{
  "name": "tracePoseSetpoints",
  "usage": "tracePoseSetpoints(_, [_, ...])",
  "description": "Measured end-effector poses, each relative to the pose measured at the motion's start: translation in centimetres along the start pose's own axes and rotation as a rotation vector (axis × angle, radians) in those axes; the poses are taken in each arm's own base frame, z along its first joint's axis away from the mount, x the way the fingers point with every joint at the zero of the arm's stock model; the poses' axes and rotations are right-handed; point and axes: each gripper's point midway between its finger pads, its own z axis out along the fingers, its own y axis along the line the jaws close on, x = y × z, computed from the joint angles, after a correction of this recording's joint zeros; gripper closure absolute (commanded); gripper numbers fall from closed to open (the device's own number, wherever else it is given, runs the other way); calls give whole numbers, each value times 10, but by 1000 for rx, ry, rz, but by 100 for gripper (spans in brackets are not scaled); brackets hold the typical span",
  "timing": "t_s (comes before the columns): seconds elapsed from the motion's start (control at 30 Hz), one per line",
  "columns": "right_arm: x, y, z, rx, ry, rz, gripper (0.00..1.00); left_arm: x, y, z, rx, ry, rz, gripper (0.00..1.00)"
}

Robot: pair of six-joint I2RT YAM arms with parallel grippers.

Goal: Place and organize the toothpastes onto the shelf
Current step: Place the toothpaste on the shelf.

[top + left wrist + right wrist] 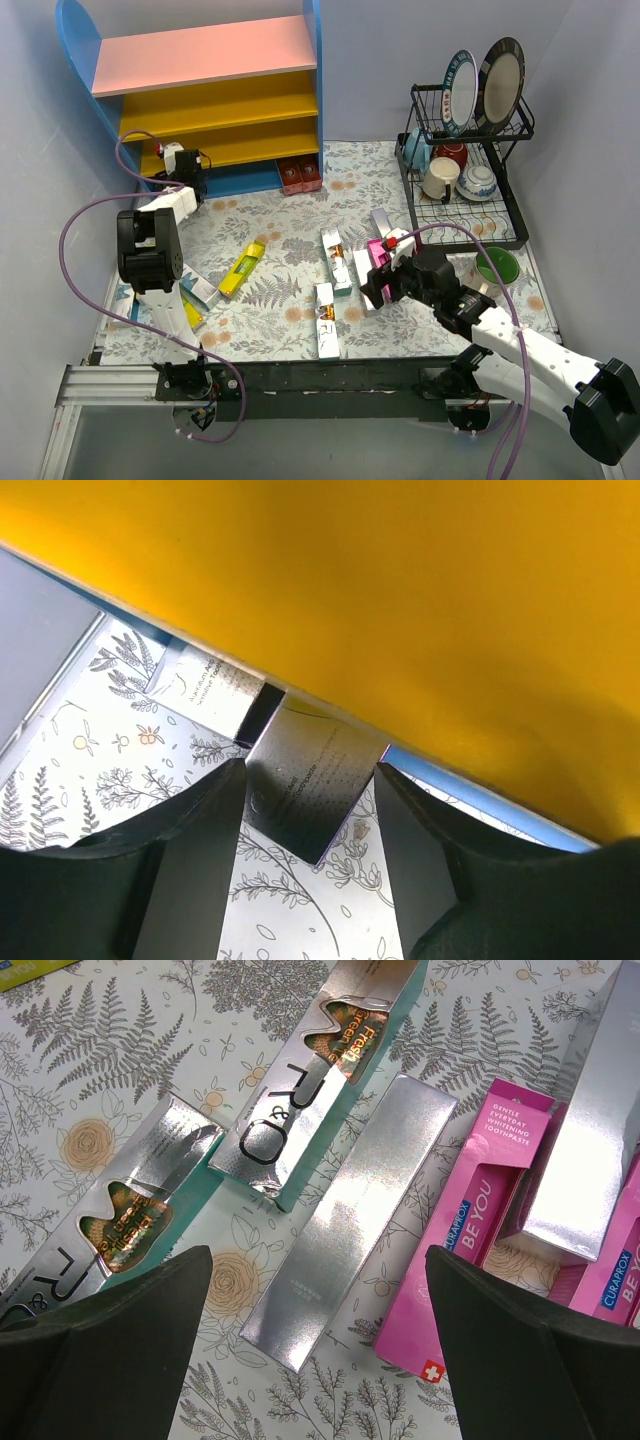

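Note:
The shelf [205,52] stands at the back left, with two dark red toothpastes [300,175] in its bottom bay. My left gripper [185,160] reaches under the lowest yellow board [400,600]. It sits open and loosely astride a dark silver toothpaste box [305,785] that lies skewed between the fingers, beside a silver-white box [210,690]. My right gripper [318,1255] hovers open and empty over a silver box [350,1220]. A pink box [470,1230] and two teal-and-silver boxes [300,1090] lie beside it. A yellow box [241,270] lies mid-table.
A black dish rack [505,215] with plates, cups and a teapot stands at the back right, a green bowl [497,267] in front of it. More boxes [198,295] lie by the left arm's base. Purple cables loop around both arms.

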Motion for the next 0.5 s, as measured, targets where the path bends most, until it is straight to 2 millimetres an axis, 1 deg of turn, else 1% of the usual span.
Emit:
tracePoseSetpoints(0.13, [-1,0,0,0,-2,0,4,3,0,-1,1,1,-37,42])
tracePoseSetpoints(0.23, [-2,0,-1,-1,-8,-1,4,6,2,-7,9,8,-80,39])
tracePoseSetpoints(0.3, [-3,0,-2,-1,-12,-1,4,6,6,-18,20,12,-122,38])
tracePoseSetpoints(0.43, [-4,1,-2,-1,-16,-2,4,-2,13,-41,60,6,-233,38])
tracePoseSetpoints(0.5, [-4,1,-3,-2,-19,-2,4,-8,20,-49,82,5,-307,39])
